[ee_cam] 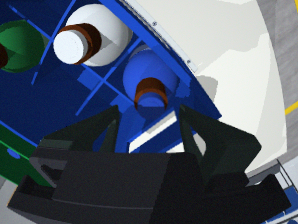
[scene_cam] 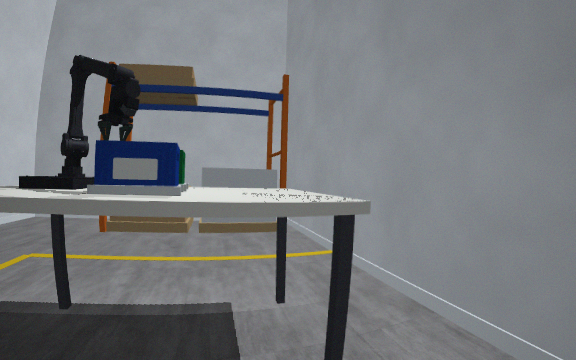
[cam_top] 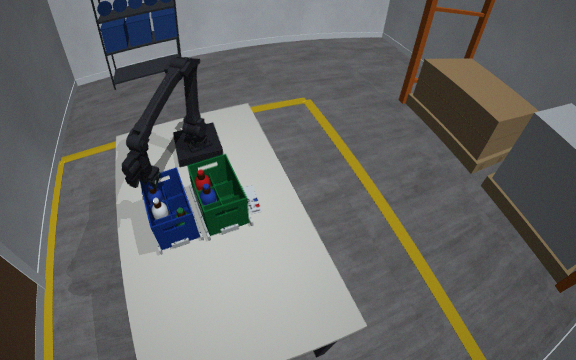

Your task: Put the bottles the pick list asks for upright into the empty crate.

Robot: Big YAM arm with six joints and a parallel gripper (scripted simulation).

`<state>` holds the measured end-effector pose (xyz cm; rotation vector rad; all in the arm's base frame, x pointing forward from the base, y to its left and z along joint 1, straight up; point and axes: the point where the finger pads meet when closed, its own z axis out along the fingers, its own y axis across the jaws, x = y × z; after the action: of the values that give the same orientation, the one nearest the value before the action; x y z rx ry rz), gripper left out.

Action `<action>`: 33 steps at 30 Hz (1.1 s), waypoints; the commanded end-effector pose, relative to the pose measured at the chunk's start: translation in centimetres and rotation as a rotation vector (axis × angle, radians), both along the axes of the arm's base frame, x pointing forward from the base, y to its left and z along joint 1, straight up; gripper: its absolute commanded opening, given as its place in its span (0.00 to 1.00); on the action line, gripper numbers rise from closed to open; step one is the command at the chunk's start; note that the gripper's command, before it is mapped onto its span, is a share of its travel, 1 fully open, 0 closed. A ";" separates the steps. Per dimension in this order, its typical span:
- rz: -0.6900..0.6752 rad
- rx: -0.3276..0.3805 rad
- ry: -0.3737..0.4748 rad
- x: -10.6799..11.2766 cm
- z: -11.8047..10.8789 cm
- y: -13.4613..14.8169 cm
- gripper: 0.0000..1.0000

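Note:
The blue crate holds a white-label bottle, a green-label bottle and a blue-label bottle with a blue cap in its far corner cell. The green crate holds a red-label bottle and a blue-label bottle. The pick list lies to the right of the green crate. My gripper is open and empty. It points down over the blue-label bottle in the blue crate, with the fingertips just above the crate rim.
The arm's black base stands behind the crates. The two crates stand side by side and close together. The green crate's right-hand cells are empty. The white-label bottle stands in the cell next to the gripper.

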<state>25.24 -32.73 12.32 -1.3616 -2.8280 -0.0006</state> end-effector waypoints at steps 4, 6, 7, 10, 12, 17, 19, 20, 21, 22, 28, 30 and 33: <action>0.004 -0.009 -0.010 0.2 -0.7 -0.4 0.61; 0.004 -0.005 -0.007 0.2 -1.1 -0.4 0.61; 0.004 -0.005 -0.007 0.2 -1.1 -0.4 0.61; 0.004 -0.042 -0.035 1.3 0.3 -1.8 0.61; 0.004 -0.008 -0.009 0.3 -1.5 -0.6 0.61; 0.004 -0.017 -0.016 0.5 -1.8 -0.8 0.61; 0.004 -0.018 -0.017 0.2 -2.0 -0.4 0.61; 0.004 -0.023 -0.021 0.4 -1.8 -0.6 0.61; 0.001 -0.028 -0.023 0.8 -1.2 -1.0 0.61; 0.001 -0.028 -0.023 0.8 -1.2 -1.0 0.61; 0.001 -0.028 -0.023 0.8 -1.2 -1.0 0.61; 0.001 -0.028 -0.023 0.8 -1.2 -1.0 0.61; 0.001 -0.028 -0.023 0.8 -1.2 -1.0 0.00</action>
<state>25.23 -32.71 9.88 -1.3613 -2.8266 -0.0023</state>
